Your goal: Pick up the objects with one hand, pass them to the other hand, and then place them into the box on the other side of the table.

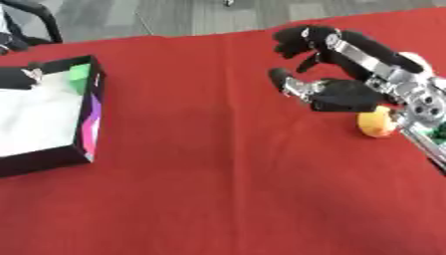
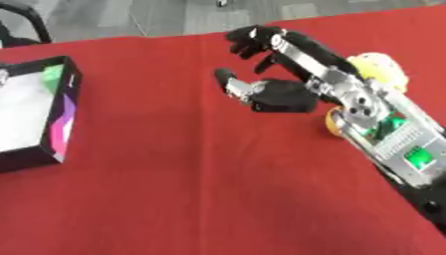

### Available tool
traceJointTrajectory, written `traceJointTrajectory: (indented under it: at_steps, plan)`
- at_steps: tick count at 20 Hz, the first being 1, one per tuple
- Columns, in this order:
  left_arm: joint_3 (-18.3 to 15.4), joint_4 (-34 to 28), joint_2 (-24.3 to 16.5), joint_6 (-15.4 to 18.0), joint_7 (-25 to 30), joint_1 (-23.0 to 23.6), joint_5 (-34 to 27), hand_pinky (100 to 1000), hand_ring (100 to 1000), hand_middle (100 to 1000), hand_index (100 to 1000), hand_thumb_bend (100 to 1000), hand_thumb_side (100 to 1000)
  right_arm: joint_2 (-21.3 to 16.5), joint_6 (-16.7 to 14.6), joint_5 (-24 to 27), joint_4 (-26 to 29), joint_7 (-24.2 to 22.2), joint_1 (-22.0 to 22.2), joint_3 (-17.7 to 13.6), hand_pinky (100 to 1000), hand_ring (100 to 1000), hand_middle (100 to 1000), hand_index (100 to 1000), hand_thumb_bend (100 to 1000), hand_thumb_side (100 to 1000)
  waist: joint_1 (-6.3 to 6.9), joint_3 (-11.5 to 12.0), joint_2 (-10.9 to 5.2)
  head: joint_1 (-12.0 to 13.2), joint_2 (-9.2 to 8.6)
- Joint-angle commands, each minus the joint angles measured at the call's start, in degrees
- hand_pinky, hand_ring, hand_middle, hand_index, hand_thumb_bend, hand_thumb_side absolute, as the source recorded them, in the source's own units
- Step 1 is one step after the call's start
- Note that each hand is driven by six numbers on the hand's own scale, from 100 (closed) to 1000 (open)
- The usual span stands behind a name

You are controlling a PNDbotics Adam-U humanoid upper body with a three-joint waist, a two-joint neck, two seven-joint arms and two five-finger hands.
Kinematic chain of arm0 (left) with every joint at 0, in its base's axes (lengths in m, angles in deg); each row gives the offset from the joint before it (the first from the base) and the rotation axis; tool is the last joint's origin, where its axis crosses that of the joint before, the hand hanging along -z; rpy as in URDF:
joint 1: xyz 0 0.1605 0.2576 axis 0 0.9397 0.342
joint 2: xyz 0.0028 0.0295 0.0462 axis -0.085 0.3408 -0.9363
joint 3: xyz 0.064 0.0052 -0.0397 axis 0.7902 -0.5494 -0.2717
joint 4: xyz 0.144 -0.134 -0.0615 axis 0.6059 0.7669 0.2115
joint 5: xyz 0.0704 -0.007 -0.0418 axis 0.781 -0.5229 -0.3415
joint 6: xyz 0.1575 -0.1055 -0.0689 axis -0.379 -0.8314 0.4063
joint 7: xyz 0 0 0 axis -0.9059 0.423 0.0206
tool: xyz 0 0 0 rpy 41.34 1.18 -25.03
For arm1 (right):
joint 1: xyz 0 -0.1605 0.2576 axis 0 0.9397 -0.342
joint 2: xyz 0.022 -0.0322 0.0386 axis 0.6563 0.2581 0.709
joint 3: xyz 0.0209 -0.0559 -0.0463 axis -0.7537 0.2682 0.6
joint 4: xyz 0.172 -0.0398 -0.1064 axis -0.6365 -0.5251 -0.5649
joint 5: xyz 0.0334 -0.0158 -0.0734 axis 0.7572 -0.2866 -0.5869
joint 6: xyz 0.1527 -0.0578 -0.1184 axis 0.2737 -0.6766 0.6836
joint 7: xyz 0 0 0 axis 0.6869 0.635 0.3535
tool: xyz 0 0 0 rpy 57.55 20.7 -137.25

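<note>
Right hand (image 1: pixel 335 94) over cloth (image 1: pixel 218 164), fingers spread, empty. Orange fruit (image 1: pixel 376 124), perhaps, part hidden behind wrist.

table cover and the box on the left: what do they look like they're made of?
Table cover: looks like red cloth, matte, no glare, faint soft shading; felt or a woven fabric, can't tell which. Box: probably cardboard with a printed finish; thin black walls, purple and green colour panels, pale flat floor. Could be thin plastic.

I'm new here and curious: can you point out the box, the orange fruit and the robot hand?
box (image 1: pixel 94 107), left eye view, its right wall.
orange fruit (image 1: pixel 375 124), left eye view, its visible front.
right robot hand (image 2: pixel 283 95), right eye view, its palm.
</note>
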Motion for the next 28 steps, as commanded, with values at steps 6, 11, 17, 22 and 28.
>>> traceJointTrajectory:
  at_steps: [6, 11, 17, 22, 28]
  plan:
    - [-0.31, -2.05, -2.46, -0.26, -3.49, -0.08, -3.84, 841, 855, 756, 785, 100, 337, -5.62, -0.95, -2.38, 1.06, -1.54, 1.59, -3.39, 747, 850, 810, 904, 243, 599, -1.3, -1.06, -1.81, -1.66, -0.12]
    - [-0.41, -1.66, -2.94, -0.36, -3.79, 0.55, -4.06, 841, 854, 756, 784, 100, 344, -7.52, -0.91, -6.73, 1.06, -7.75, 3.59, -4.88, 778, 856, 817, 904, 254, 622, -1.56, -1.94, -2.18, -1.68, -0.24]
    - [-0.37, -1.26, -3.59, -0.33, -3.76, 1.22, -3.81, 842, 853, 757, 784, 100, 345, -8.65, -1.16, -12.35, 1.06, -12.05, 6.11, -5.55, 803, 858, 819, 905, 268, 621, -1.81, -2.91, -2.48, -1.07, -0.32]
    - [-0.1, -0.76, -3.68, -0.37, -3.35, 1.65, -3.4, 842, 853, 756, 780, 100, 357, -8.98, 0.96, -16.47, 1.06, -12.83, 8.12, -5.39, 812, 852, 811, 888, 279, 601, -2.13, -3.65, -2.7, -1.18, -0.43]
    - [0.43, -0.43, -3.36, -0.29, -2.83, 1.42, -2.86, 842, 852, 756, 776, 100, 356, -8.86, 3.73, -20.87, 1.06, -12.55, 8.68, -4.83, 822, 852, 812, 888, 309, 572, -1.93, -3.72, -2.73, -1.86, -0.17]
